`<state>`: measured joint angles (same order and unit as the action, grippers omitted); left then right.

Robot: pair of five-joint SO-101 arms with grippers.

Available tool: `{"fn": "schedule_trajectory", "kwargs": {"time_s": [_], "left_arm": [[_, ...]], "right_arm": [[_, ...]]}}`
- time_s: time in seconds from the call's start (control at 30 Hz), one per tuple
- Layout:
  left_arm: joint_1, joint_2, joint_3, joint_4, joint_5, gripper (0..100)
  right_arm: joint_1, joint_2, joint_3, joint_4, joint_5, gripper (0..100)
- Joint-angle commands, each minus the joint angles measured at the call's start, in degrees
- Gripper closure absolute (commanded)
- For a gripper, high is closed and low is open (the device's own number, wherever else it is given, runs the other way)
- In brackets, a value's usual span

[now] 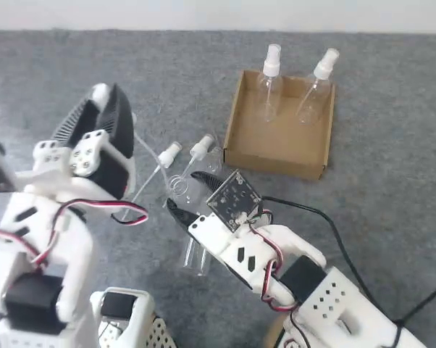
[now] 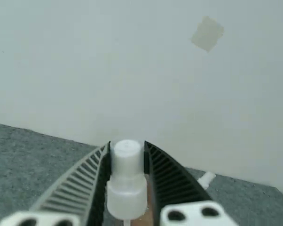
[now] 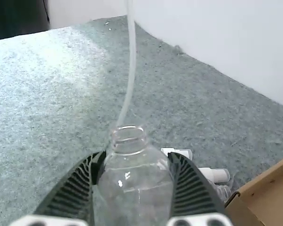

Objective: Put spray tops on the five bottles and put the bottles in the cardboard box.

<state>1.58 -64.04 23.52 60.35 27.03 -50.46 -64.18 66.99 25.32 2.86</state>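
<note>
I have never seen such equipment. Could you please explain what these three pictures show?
Two small robot arms stand at a grey mat. Each ends in a claw, called the end effector. One picture looks down from above; the other two come from cameras on each arm's wrist. The left end effector holds a spray top; the right end effector holds an open bottle. The cardboard box contains two topped bottles. Two loose tops and another bottle lie on the mat.

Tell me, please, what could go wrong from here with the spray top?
1. The thin tube meets the bottle near the neck's rim; it may bend or slip outside.
2. The left gripper holds the spray top by its head; it might tilt when pressed down.
</note>
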Motion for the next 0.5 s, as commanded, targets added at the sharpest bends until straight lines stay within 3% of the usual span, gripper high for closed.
{"fn": "schedule_trajectory", "kwargs": {"time_s": [0.0, 0.33, 0.47], "left_arm": [[3.43, -0.35, 1.8, -1.76, 0.7, 99], [4.22, -0.35, -5.49, -2.64, -2.2, 99], [4.4, -0.44, -5.58, 0.44, -2.2, 99]], "right_arm": [[0.75, -1.98, -0.18, -1.19, 0.53, 99.2], [0.66, -1.98, 1.14, -1.27, 0.53, 99.2], [0.75, -1.98, 1.14, -1.19, 0.53, 99.2]]}}
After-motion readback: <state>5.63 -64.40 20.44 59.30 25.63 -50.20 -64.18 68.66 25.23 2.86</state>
